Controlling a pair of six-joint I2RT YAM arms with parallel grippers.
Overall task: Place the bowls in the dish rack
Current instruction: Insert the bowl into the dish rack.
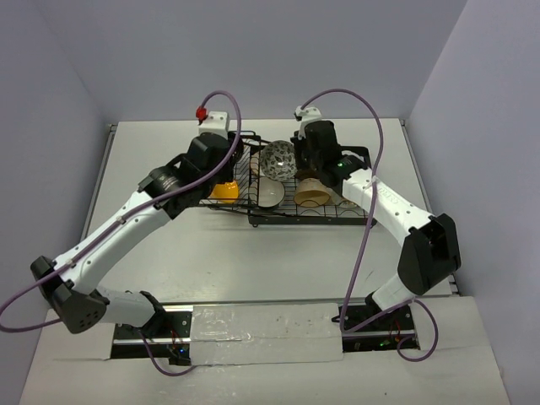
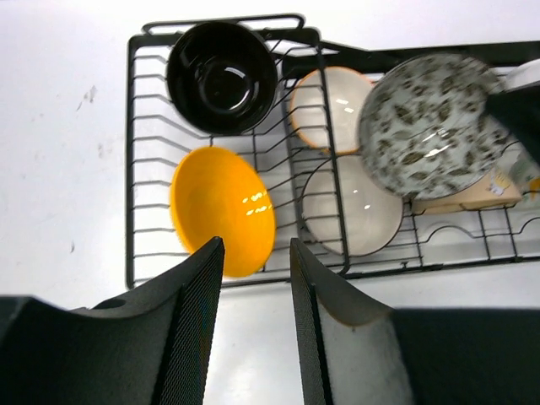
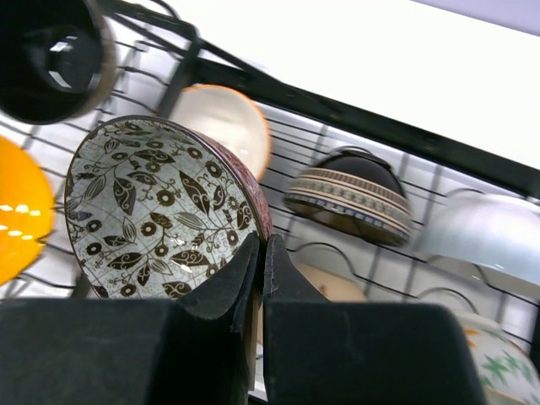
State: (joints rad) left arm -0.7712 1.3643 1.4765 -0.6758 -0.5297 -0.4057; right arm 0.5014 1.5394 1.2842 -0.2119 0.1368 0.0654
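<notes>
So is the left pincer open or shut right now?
Open. The left pincer has its fingers apart, nothing between them; the orange bowl in the rack shows through the gap.

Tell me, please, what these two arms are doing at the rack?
The arms are loading bowls into the black wire dish rack. The right claw is pinched on the rim of a leaf-patterned bowl, holding it tilted over the rack. The left claw is open and empty above the orange-yellow bowl, which lies in the rack beside a black bowl.
</notes>
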